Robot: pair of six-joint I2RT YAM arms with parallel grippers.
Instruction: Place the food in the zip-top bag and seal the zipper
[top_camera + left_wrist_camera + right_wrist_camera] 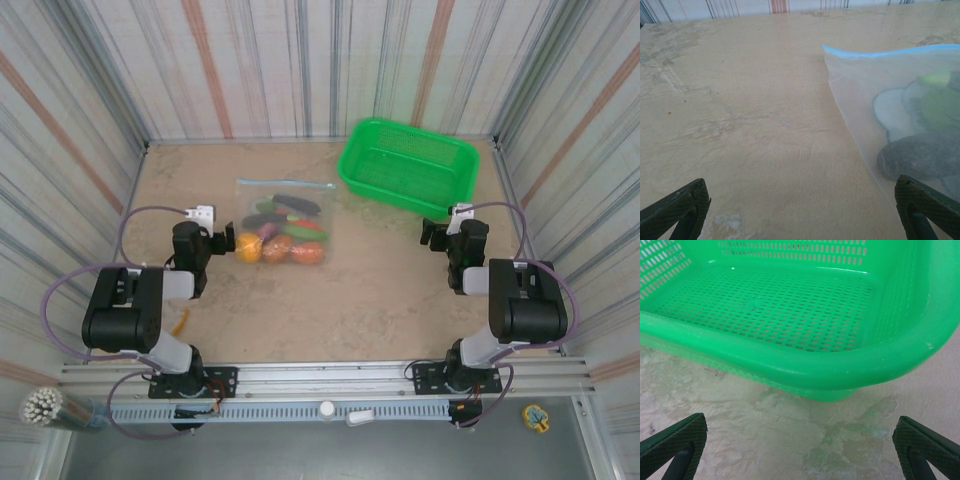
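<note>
The clear zip-top bag [285, 218] lies flat on the table, left of centre. The food [280, 246] is inside it: orange round pieces at the near end, a dark eggplant [296, 204] and green pieces further back. The light-blue zipper [285, 184] runs along the bag's far edge. My left gripper [228, 240] stands open just left of the bag's near corner, holding nothing. In the left wrist view the bag [860, 100], zipper [890, 51] and eggplant [920, 155] sit to the right of the open left gripper [800, 220]. My right gripper [431, 233] is open and holds nothing.
A green mesh basket [408, 165] stands at the back right with nothing in it. Its near rim [790, 357] is just ahead of my right gripper [800, 455]. Striped walls close in the table on three sides.
</note>
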